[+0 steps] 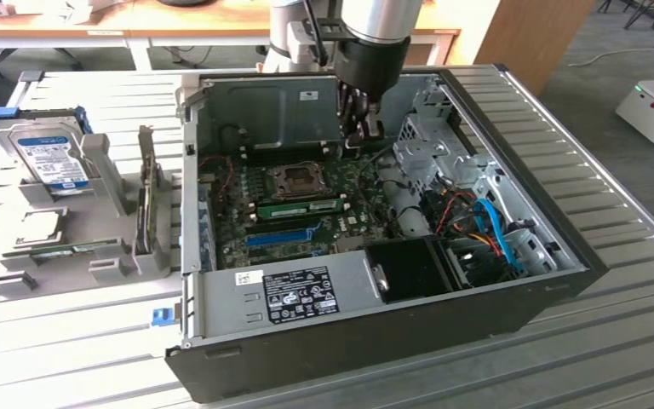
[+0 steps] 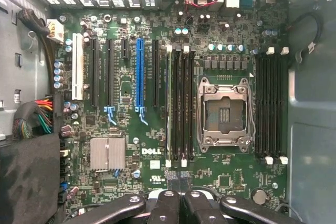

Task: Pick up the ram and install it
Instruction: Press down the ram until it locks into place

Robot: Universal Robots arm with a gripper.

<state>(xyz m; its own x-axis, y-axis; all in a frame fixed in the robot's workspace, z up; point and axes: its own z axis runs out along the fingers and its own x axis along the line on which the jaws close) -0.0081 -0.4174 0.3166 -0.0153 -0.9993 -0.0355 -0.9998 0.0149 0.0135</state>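
Observation:
The ram (image 1: 301,206), a long green stick, stands on edge in a memory slot of the motherboard (image 1: 339,226) inside the open computer case, beside the CPU socket (image 1: 300,178). From the wrist view the ram (image 2: 168,106) appears edge-on as a thin pale strip in the outermost of the black slots. My gripper (image 1: 358,139) hangs above the board toward the case's back wall, apart from the ram. Its fingers (image 2: 172,199) are pressed together with nothing between them, and the gripper (image 2: 179,181) sits just past the end of the memory slots.
A grey fixture (image 1: 31,256) on the exterior view's left holds a hard drive (image 1: 52,158), a CPU chip (image 1: 34,224), another green stick (image 1: 74,250) and an upright card (image 1: 146,200). The case walls (image 1: 531,256), drive cage and cables (image 1: 492,230) hem in the board.

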